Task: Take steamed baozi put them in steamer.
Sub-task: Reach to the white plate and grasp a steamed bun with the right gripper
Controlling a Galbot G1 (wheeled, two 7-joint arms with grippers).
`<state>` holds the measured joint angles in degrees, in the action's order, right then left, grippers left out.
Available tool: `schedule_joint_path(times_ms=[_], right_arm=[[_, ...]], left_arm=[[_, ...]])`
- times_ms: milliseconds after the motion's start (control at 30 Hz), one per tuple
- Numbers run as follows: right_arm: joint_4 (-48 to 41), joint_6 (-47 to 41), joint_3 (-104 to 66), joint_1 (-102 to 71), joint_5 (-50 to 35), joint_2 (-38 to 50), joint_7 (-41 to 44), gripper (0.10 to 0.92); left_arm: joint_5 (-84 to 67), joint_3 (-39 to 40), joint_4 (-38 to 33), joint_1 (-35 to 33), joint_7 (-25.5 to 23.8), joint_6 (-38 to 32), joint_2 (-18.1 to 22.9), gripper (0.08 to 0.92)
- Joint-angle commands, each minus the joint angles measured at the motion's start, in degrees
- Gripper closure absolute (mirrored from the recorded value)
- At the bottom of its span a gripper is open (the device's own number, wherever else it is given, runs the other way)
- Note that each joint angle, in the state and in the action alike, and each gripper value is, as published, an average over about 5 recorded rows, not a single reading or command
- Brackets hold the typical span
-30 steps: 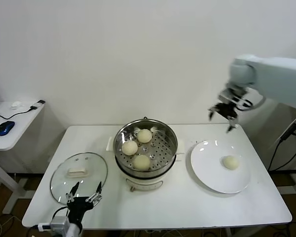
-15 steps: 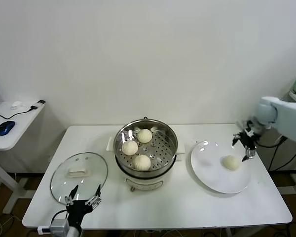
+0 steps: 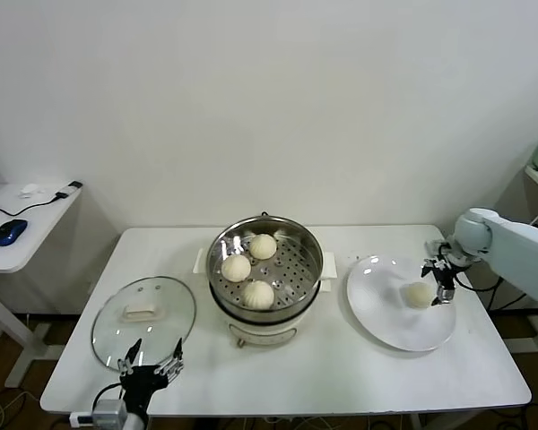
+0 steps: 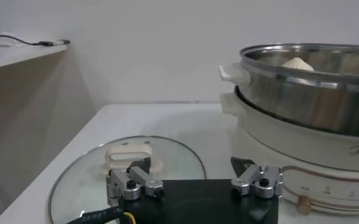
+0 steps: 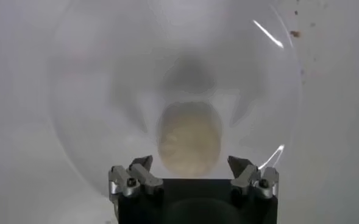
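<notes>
My head camera overlooks the whole tabletop; my wrist cameras sit close, sharing its steamer and plate.

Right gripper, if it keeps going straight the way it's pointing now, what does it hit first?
Most likely the last baozi on the white plate. The open right gripper points down with that bun centred between its fingers; how far above it is unclear.

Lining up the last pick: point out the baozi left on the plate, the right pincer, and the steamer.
baozi on the plate (image 3: 419, 294), head view, its top.
right pincer (image 3: 437, 278), head view, between its fingertips.
steamer (image 3: 308, 245), head view, steel rim.
</notes>
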<state>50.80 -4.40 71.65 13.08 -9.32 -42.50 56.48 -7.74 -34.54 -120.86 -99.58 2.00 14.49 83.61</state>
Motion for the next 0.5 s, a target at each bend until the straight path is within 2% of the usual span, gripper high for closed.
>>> schedule_joint_path(times_ms=[33,167,500], right_arm=[[-3.43,-1.13,-6.43,-5.34,1.48,-1.6,-1.55,0.204],[-2.64,-1.27,-5.03,-4.48,0.71,-1.51,0.18,0.237],[0.35,-1.49,1.23,4.1,-3.37,-0.61,3.17,0.396]], left_arm=[[-0.03,-0.11,0.01,-0.13,0.07,-0.06,-0.23,0.177],[-0.12,-0.15,-0.21,-0.16,0.06,0.03,-0.32,0.177],[-0.07,0.09,-1.03,-0.25,0.0,0.48,-0.25,0.177]])
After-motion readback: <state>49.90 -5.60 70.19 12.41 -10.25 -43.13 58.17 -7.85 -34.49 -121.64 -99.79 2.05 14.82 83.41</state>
